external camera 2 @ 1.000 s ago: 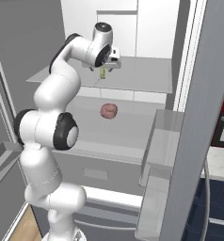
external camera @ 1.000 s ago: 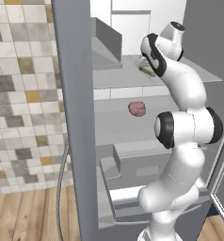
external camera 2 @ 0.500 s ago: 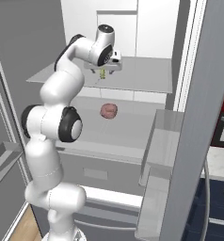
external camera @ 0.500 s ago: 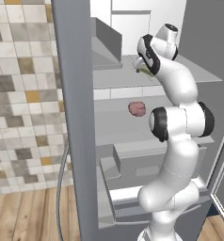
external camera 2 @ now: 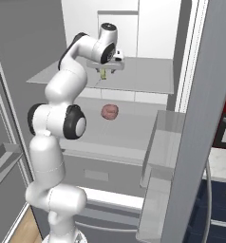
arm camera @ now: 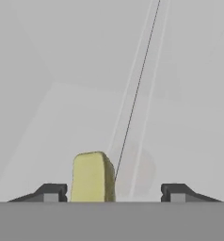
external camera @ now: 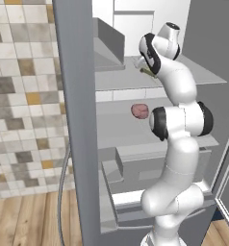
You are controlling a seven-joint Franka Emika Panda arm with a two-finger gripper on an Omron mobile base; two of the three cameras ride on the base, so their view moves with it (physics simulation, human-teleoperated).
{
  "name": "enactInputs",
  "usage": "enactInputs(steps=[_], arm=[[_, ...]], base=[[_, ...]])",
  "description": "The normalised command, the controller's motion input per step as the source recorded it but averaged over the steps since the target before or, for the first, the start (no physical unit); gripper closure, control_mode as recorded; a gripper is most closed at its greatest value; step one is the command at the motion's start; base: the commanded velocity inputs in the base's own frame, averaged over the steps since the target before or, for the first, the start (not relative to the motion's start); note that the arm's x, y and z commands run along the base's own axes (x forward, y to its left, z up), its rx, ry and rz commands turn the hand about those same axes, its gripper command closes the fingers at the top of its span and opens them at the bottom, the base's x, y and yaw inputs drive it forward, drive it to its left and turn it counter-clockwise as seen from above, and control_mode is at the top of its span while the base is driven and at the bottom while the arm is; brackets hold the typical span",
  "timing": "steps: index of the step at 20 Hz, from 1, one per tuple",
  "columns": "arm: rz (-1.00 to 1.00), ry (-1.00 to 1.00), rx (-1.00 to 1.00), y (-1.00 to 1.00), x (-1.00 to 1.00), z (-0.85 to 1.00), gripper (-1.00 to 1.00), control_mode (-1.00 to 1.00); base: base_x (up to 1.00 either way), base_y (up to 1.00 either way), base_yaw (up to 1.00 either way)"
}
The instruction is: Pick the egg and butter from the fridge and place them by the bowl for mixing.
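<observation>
Gripper (arm camera: 112, 192) inside the fridge (external camera 2: 153, 52), over the upper shelf (external camera 2: 143, 78), hand pointing down. Butter (arm camera: 92, 177) between the jaws but off-centre: close against the left fingertip (arm camera: 50, 190), clear gap to the right one. Jaws apart, not clamped on anything; contact on the left side not resolvable in the hand view, none on the right. Same olive-yellow stick seen at the fingertips in the left base view (external camera: 148, 72) and the right base view (external camera 2: 103, 74), resting on the shelf. Pink lump (external camera 2: 109, 111) on the shelf below, well under the jaws, not a task item. Egg and bowl not identified here. Judged step: closing on the butter, first pick not yet secured. Risks, as judgement: uneven closure likely to push the stick sideways toward the right fingertip before both pads bite, so possible skid or rotation on the smooth shelf; grip landing near one end of the stick, so possible pivot or drop on lift. Stick narrow relative to the jaw gap, so little friction margin if pads catch an edge only. Withdrawal also tight: shelf lip and door-side wall close to the forearm, so a knock on retreat could shake a weak hold loose.
</observation>
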Motion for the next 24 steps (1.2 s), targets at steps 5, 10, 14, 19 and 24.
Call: enactInputs(steps=[5, 10, 14, 19, 24], arm=[[0.0, 0.0, 0.08, 0.0, -0.07, -0.3, 1.0, -1.0], [-0.01, 0.0, 0.13, 0.03, -0.5, -0.11, 1.0, -1.0], [-0.08, -0.01, 0.11, 0.01, -0.8, -0.09, 1.0, -1.0], [-0.18, -0.14, 0.0, 0.22, -0.87, -0.13, 1.0, -1.0], [-0.18, -0.1, 0.0, 0.12, -0.9, -0.06, 1.0, -1.0]], base=[[0.0, 0.0, 0.0], [0.0, 0.0, 0.0], [0.0, 0.0, 0.0], [0.0, 0.0, 0.0], [0.0, 0.0, 0.0]])
